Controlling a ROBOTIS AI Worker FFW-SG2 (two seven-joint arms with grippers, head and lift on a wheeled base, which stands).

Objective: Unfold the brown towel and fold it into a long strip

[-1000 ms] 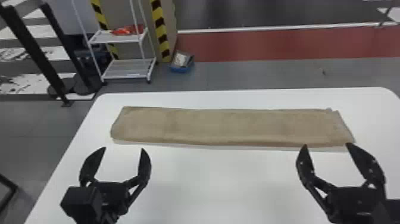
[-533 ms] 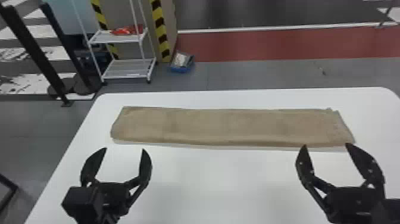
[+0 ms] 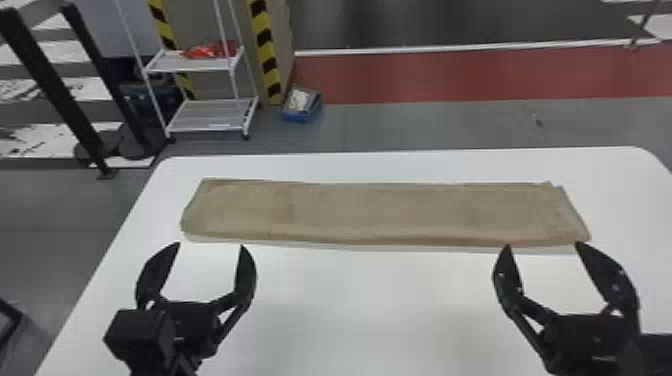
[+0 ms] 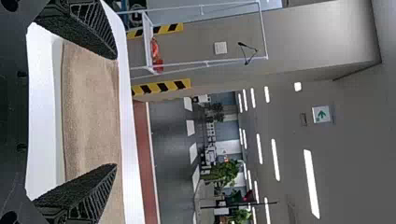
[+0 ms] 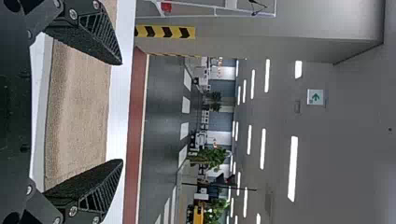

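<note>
The brown towel [image 3: 370,212] lies flat as a long strip running left to right across the table, its right end slightly uneven with layered edges. On the near side of its left end is my left gripper [image 3: 210,246], open and holding nothing. My right gripper [image 3: 542,246] is likewise open, close to the near edge of the strip's right end. In the left wrist view, the towel [image 4: 91,112] shows beyond the spread fingers of the left gripper [image 4: 116,112]. In the right wrist view, the right gripper [image 5: 122,112] has the towel [image 5: 79,112] beyond its parted fingers.
The white table [image 3: 370,310] extends around the towel, with bare surface between the two arms. Past its far edge, a white rack [image 3: 210,112] and a blue box [image 3: 301,104] stand on the floor; black posts [image 3: 55,85] rise at the left.
</note>
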